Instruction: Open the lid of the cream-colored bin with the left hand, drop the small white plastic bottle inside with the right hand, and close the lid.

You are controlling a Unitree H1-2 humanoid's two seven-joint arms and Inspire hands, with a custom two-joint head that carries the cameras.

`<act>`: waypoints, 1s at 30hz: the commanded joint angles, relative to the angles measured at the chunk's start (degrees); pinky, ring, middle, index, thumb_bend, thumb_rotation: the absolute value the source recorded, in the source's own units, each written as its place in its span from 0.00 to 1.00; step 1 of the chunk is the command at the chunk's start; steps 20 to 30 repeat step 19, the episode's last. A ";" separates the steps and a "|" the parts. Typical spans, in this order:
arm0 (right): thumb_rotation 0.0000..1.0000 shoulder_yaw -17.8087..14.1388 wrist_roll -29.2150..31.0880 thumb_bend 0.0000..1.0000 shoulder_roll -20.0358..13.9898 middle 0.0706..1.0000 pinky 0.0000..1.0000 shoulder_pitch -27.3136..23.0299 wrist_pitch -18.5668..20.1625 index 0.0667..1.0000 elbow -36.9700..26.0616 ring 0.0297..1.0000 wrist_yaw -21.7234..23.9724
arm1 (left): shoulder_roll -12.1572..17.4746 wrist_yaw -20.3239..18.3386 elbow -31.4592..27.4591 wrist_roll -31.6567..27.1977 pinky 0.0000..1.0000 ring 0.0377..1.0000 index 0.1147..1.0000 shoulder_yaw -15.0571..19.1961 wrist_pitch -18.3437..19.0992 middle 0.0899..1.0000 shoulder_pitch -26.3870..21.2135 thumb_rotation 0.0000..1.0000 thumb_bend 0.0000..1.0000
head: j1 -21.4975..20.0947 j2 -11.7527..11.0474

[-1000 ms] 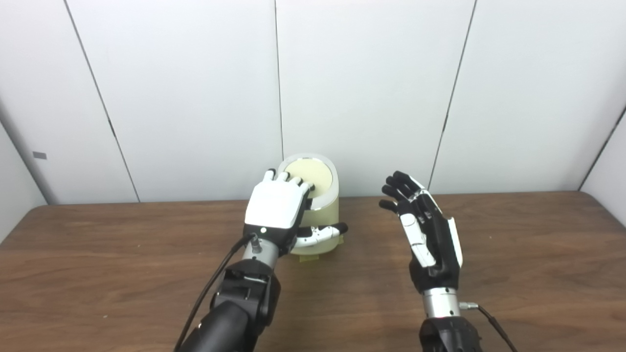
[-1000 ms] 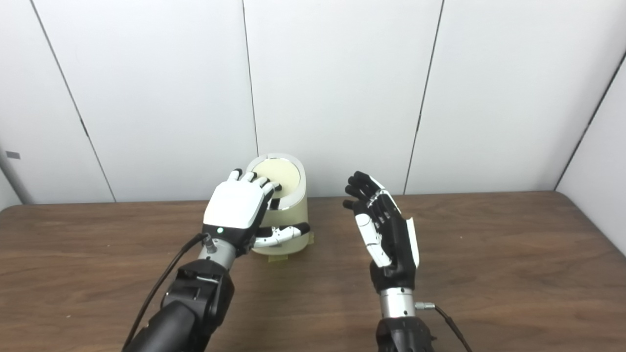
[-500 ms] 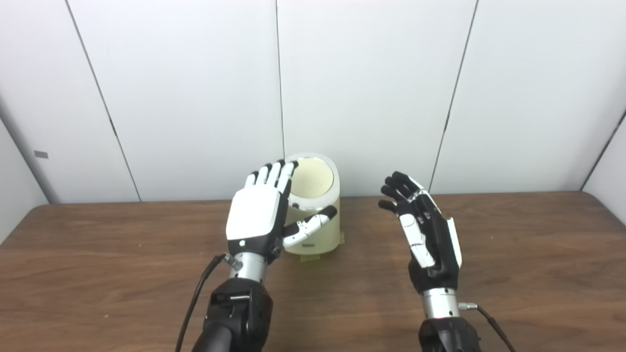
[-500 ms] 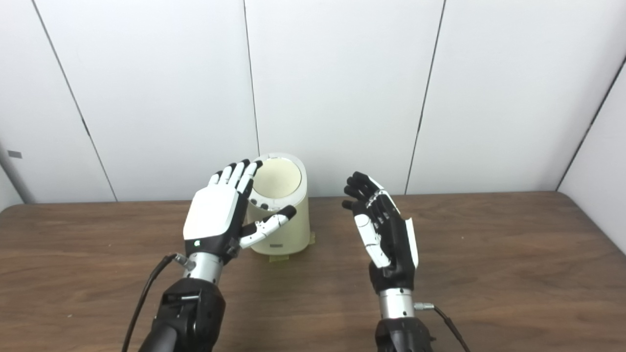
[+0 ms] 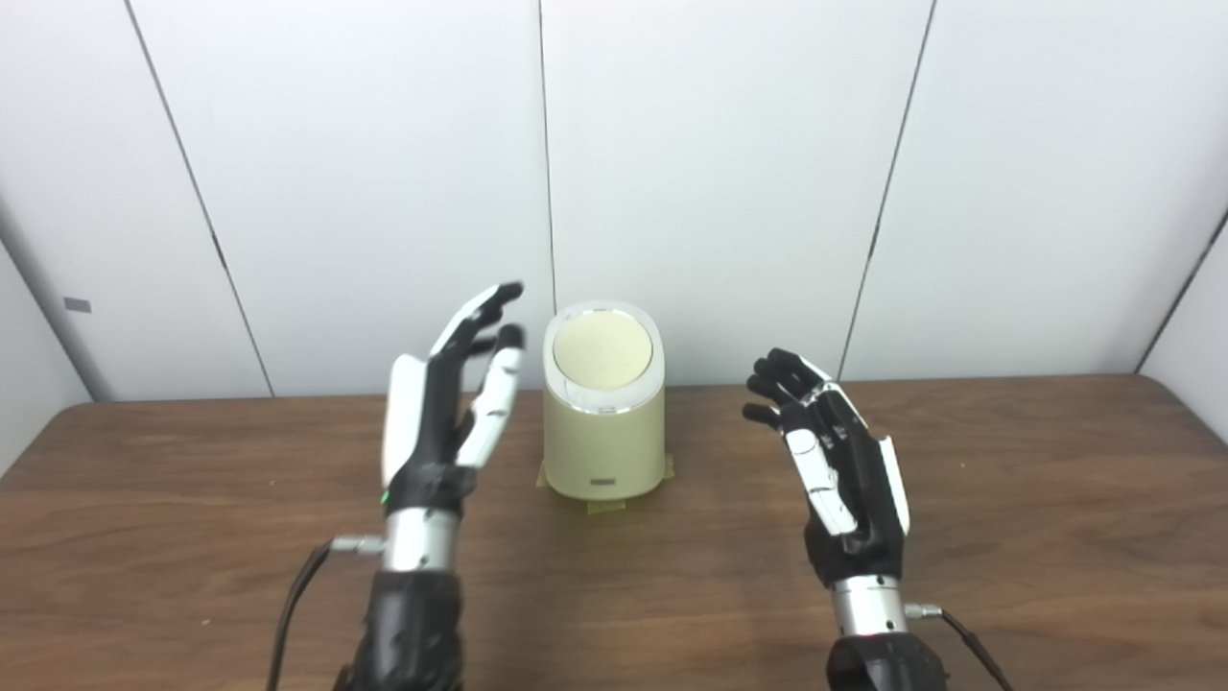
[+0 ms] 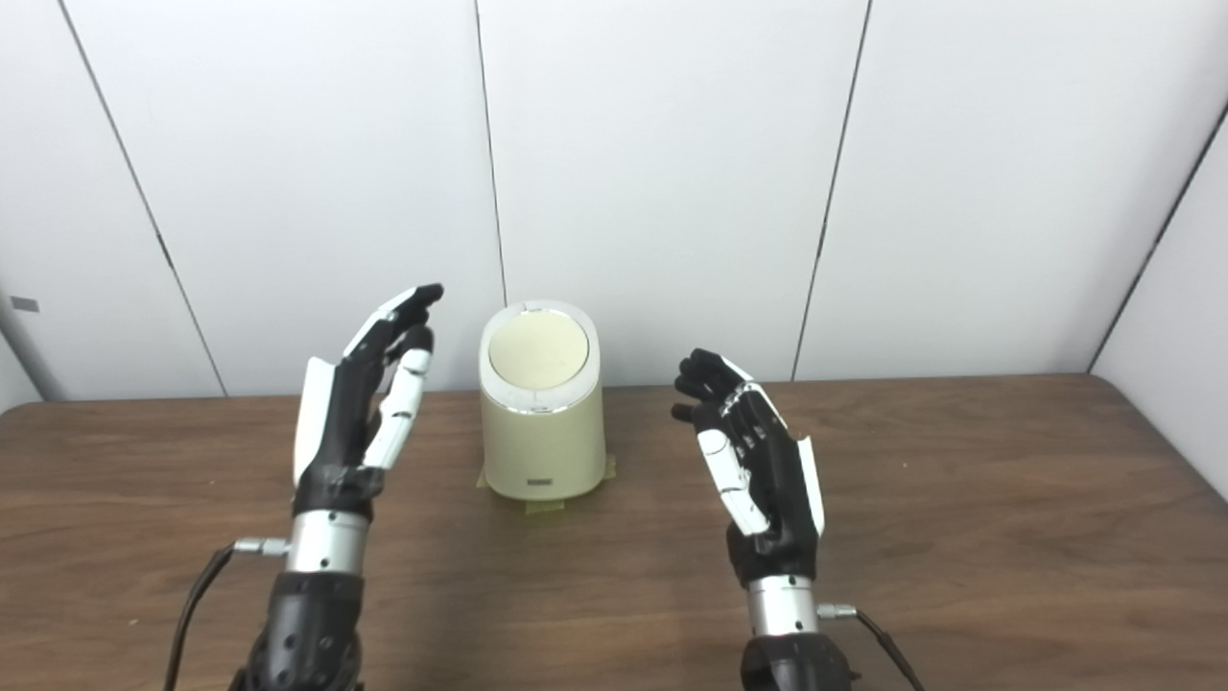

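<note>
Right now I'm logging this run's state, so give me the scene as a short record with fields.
bin: cream-colored bin upright near the table's back edge, between the hands
lid: lid closed
bottle: none visible
left hand: left hand open, raised left of the bin, not touching it
right hand: right hand open, empty, raised right of the bin

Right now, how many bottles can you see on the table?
0. None shows beside the bin, whose lid is shut, or in either hand; one may be hidden inside.
</note>
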 commanded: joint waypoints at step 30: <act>0.52 -1.53 1.92 0.31 -2.98 0.76 0.70 -2.58 -5.58 0.73 -0.56 0.76 2.89 | -0.70 -1.27 -6.42 -9.44 0.68 0.74 0.71 1.77 -8.60 0.74 6.23 0.60 0.28 | 0.47 -0.05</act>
